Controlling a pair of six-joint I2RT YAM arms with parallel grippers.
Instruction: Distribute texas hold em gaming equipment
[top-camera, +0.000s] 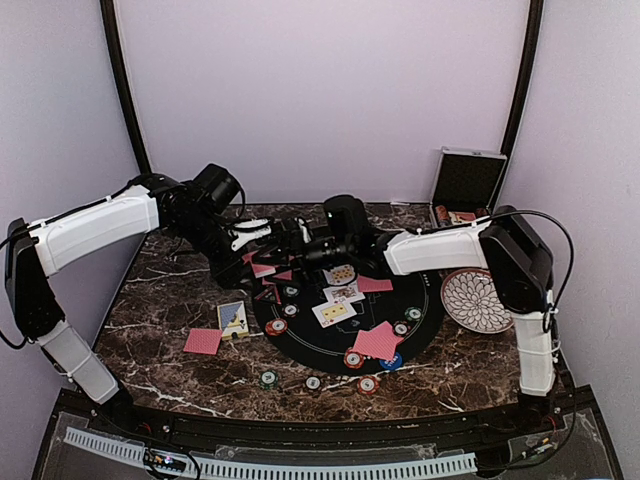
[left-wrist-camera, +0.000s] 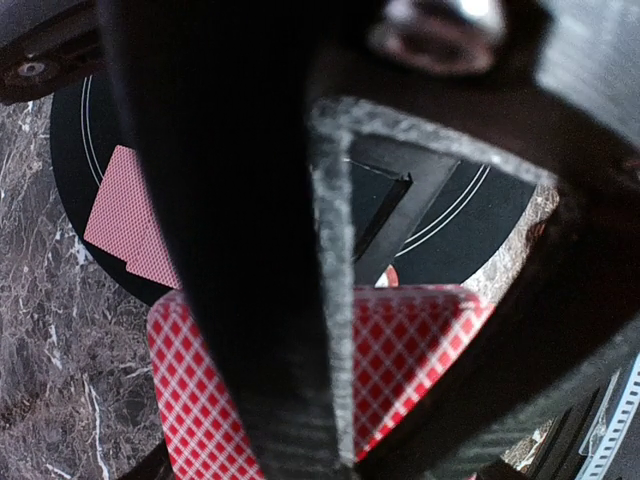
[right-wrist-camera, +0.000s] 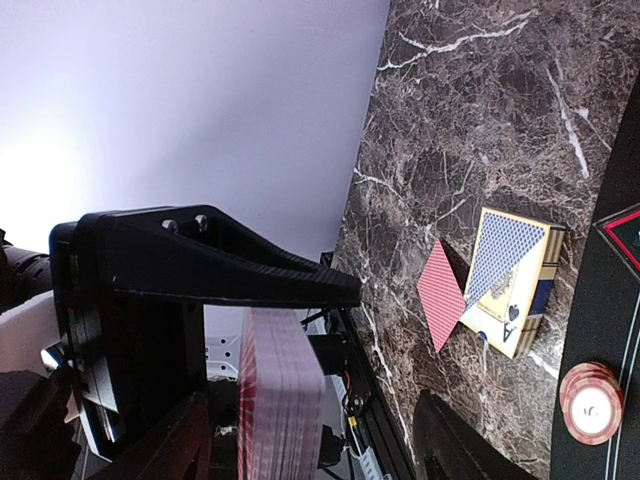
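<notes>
A deck of red-backed cards (left-wrist-camera: 420, 340) hangs in the air above the back left of the black round mat (top-camera: 300, 345). My left gripper (top-camera: 260, 240) is shut on it. My right gripper (top-camera: 292, 240) is open, with the deck (right-wrist-camera: 280, 390) edge-on between its fingers and a gap on each side. Face-up cards (top-camera: 342, 292) and red-backed cards (top-camera: 377, 341) lie on the mat. Chips lie on the mat (top-camera: 276, 326) and near the front edge (top-camera: 313, 383). A blue button disc (top-camera: 392, 361) lies beside the red cards.
A blue card box (top-camera: 232, 318) and a single red card (top-camera: 203, 341) lie on the marble to the left of the mat. A white patterned plate (top-camera: 476, 300) sits at the right. An open silver-edged case (top-camera: 467, 185) stands at the back right.
</notes>
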